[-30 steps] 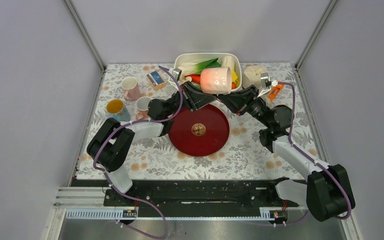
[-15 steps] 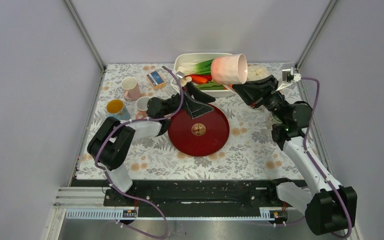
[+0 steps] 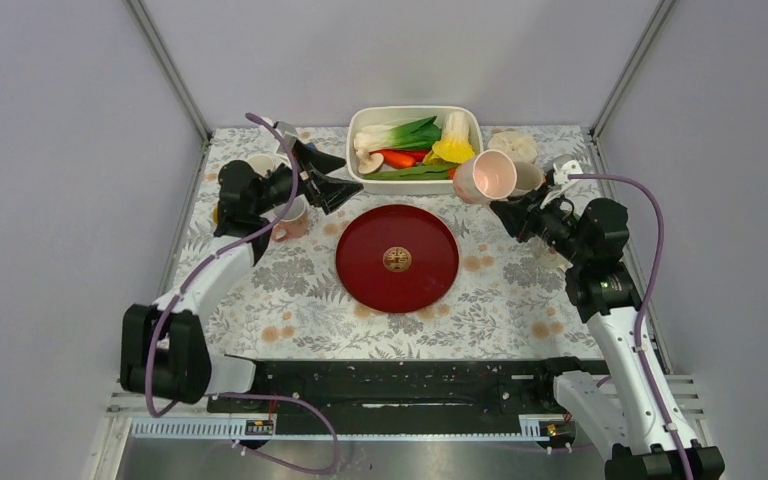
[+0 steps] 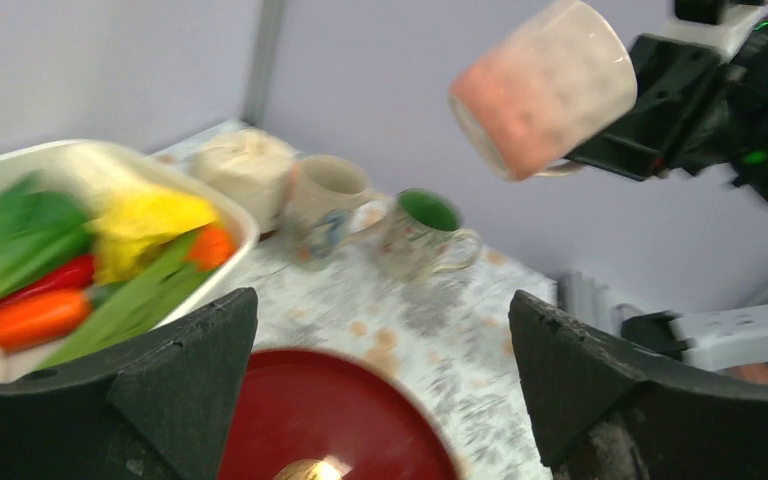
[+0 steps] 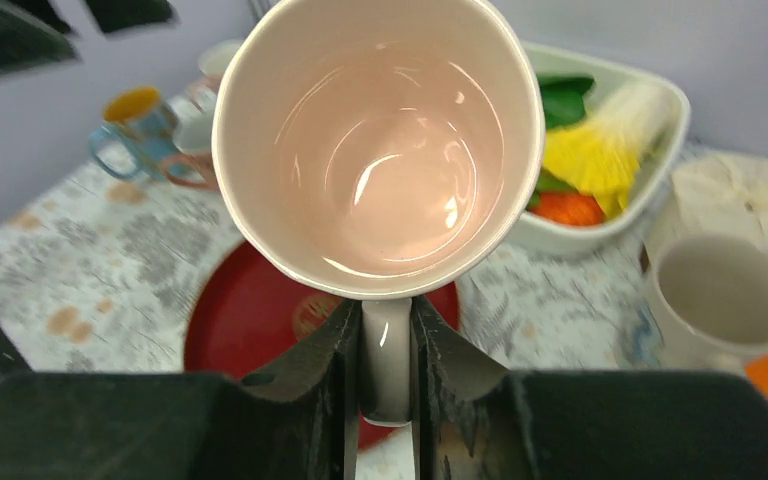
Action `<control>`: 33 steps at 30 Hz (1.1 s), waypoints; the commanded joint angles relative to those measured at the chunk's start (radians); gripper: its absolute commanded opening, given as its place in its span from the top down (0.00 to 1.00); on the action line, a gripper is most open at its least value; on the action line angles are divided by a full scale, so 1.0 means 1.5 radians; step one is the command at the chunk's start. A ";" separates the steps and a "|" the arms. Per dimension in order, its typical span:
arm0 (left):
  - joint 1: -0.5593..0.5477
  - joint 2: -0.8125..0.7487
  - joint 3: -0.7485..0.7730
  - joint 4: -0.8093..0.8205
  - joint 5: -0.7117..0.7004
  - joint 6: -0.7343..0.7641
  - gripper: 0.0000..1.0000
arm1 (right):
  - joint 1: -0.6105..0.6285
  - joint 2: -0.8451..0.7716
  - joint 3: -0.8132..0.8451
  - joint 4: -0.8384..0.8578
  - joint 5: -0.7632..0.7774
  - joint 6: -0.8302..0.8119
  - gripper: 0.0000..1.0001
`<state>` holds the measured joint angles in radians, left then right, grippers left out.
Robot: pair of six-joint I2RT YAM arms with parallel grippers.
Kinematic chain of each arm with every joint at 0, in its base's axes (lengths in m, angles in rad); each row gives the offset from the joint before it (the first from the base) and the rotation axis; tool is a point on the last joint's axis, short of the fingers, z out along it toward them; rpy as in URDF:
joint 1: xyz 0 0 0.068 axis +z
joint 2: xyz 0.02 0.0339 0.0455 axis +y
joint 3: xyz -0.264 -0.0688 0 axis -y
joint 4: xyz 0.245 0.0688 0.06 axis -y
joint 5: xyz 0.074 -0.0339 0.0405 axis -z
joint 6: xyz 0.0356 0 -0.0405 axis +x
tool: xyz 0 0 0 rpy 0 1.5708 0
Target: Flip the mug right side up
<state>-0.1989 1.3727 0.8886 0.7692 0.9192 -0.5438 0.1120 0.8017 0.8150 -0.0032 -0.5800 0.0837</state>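
My right gripper (image 3: 511, 206) is shut on the handle of the pink mug (image 3: 486, 177), which hangs in the air right of the vegetable tub. The mug is tilted, its opening showing in the top view. In the right wrist view I look straight into the empty mug (image 5: 380, 140), its handle pinched at my gripper (image 5: 387, 345). In the left wrist view the mug (image 4: 545, 85) hangs high at the right. My left gripper (image 3: 350, 177) stands wide open and empty at the back left, apart from the mug; its own view shows nothing between its fingertips (image 4: 385, 310).
A red plate (image 3: 397, 258) lies mid-table. The white tub (image 3: 415, 110) of vegetables stands at the back. A beige mug (image 3: 531, 176), a green-lined mug (image 4: 425, 225) and a white bundle (image 3: 512, 143) sit back right. Other mugs (image 5: 130, 115) stand back left under my left arm.
My left gripper opened, let go of the mug and drew back to the left. My right arm carried the mug from over the tub to the right and turned its opening upward.
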 commanded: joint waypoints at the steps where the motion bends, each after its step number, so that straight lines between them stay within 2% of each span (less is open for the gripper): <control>1: 0.011 -0.116 0.020 -0.396 -0.069 0.334 0.01 | -0.002 -0.013 0.034 -0.125 0.084 -0.151 1.00; 3: 0.015 -0.157 0.011 -0.486 -0.119 0.406 0.01 | -0.002 -0.017 0.010 -0.132 0.100 -0.173 1.00; 6: 0.036 -0.208 -0.014 -0.568 -0.134 0.448 0.01 | -0.001 -0.009 -0.025 -0.130 0.127 -0.207 1.00; 8: 0.054 -0.235 -0.033 -0.596 -0.139 0.454 0.01 | -0.002 0.004 -0.042 -0.128 0.146 -0.226 1.00; 13: 0.068 -0.283 -0.051 -0.650 -0.249 0.472 0.01 | -0.002 0.048 -0.080 -0.075 0.174 -0.237 1.00; 18: 0.071 -0.309 -0.047 -0.685 -0.324 0.476 0.01 | -0.002 0.098 -0.128 0.006 0.179 -0.219 1.00; 25: 0.073 -0.362 -0.080 -0.664 -0.322 0.487 0.01 | -0.002 0.189 -0.143 0.046 0.195 -0.244 1.00; 33: 0.074 -0.356 -0.081 -0.671 -0.324 0.491 0.01 | -0.002 0.228 -0.160 0.054 0.192 -0.255 1.00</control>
<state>-0.0952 0.8375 0.7689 -0.2550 0.4553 0.1783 0.1112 1.1385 0.5648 -0.0635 -0.2947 -0.2691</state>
